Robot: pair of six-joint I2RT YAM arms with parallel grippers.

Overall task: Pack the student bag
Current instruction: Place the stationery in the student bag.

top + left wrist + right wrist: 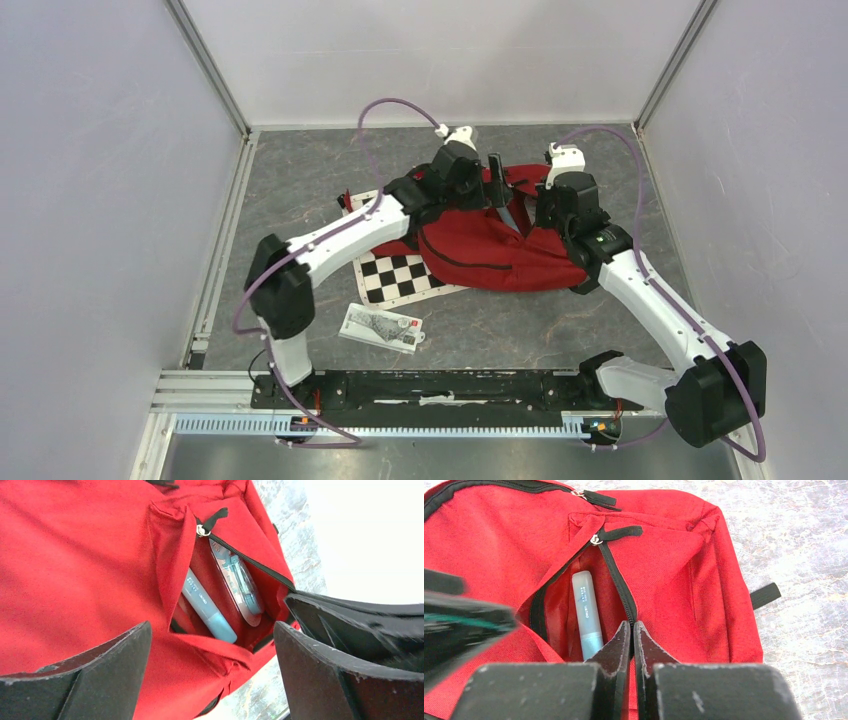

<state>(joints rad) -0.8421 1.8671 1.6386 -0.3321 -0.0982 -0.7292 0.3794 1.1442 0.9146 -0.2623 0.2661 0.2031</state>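
Left gripper (212,627): jaws spread wide, holding nothing, hovering just above the open front pocket (200,570) of the student bag (489,545). One black finger sits at 8 o'clock in the left wrist view, the other at 4 o'clock.

Right gripper (631,626): fingers pressed together, pinching the pocket's black zipper edge (616,580), which runs straight into the gap between the tips. The pocket mouth gapes at 10 o'clock of those tips.

Inside the pocket: a light-blue marker (207,609) lies lengthwise. Just beside it, on the zipper side, is a clear-cased flat item with a blue-grey core (239,582); I cannot tell what it is. Only the marker shows in the right wrist view. A metal zip pull (202,530) sits at the pocket's top corner.

Top view: the red bag lies flat mid-table on the grey marbled table (300,170), both arms reaching over it. A black-and-white checkerboard mat (398,276) sits at 8 o'clock of the bag, partly tucked under it. A small packaged item (380,328) lies at 7 o'clock, apart from the bag, just beside the mat's near edge.
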